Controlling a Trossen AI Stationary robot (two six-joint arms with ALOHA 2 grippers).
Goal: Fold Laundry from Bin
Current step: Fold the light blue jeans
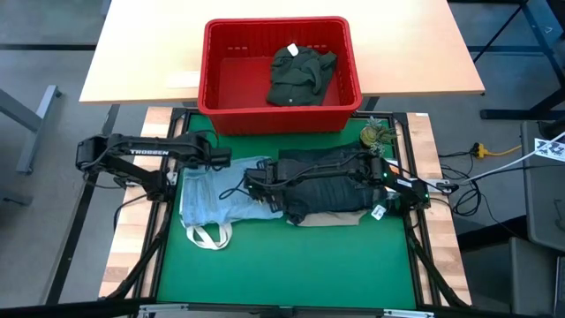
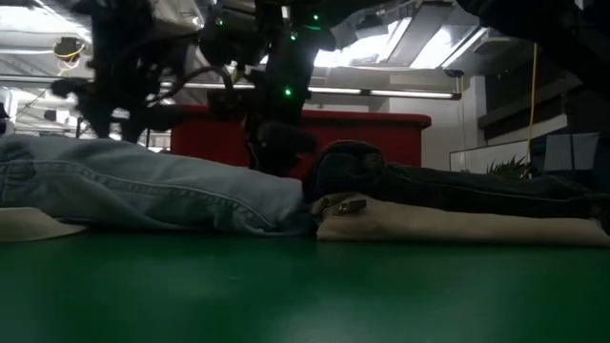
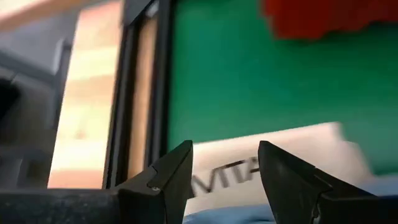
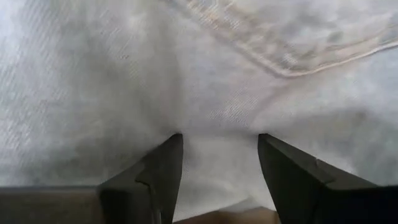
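Nearest the front edge of the green counter [image 1: 282, 265] the white tote bag straps [image 1: 207, 235] loop out from under the light blue jeans [image 1: 216, 199], which lie flat on the left half. Just beside them on the right, dark jeans [image 1: 331, 190] sit stacked on folded beige trousers [image 2: 457, 227]. Right end effector [image 4: 217, 162] is over the light blue jeans near the seam between the two piles, fingers spread wide, pressing into pale denim, nothing pinched between them. Left end effector [image 3: 225, 177] is at the far left part of the counter, released, fingers apart above a white printed sheet [image 3: 273, 155], holding nothing. Farthest back, the red bin [image 1: 282, 75] rests on the wooden table, a dark olive-green piece [image 1: 302, 75] crumpled inside it toward the right.
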